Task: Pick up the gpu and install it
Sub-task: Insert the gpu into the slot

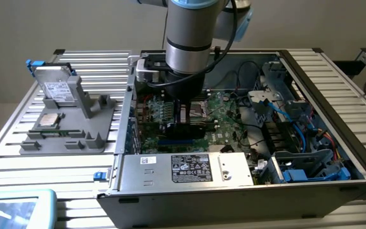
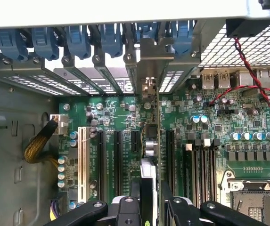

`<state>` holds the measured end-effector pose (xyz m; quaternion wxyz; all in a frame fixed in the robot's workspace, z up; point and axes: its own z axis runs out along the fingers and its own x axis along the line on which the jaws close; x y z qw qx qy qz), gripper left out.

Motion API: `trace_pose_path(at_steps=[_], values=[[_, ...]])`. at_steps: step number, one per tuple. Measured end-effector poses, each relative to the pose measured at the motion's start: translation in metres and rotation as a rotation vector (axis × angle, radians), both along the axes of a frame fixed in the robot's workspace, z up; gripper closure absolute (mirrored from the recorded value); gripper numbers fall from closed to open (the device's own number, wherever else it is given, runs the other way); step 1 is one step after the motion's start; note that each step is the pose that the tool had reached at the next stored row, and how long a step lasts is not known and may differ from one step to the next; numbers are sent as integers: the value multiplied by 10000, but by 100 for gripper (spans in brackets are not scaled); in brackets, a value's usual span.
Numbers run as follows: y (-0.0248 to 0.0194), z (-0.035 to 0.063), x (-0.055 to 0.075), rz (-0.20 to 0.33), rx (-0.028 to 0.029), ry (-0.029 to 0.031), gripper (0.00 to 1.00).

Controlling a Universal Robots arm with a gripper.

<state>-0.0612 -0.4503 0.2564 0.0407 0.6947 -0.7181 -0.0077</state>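
gripping the flat green-and-black gpu card (image 2: 150, 146) edge-on, black two-finger gripper (image 2: 149, 200) clenched on it; judgement: keep card upright between jaws, square over green motherboard (image 2: 111, 117) beyond them.

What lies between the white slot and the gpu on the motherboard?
In the wrist view, between white slot and gpu: two long black slots and one short black slot, all empty.

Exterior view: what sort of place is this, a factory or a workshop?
Probably a robotics lab bench for computer assembly: an open case on a slatted table, an arm holding a gpu inside it, a parts fixture beside.
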Motion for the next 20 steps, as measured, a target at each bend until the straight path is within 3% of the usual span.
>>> trace_pose_path(at_steps=[20], values=[[16,-19,-5,0,-11,-2,73]])
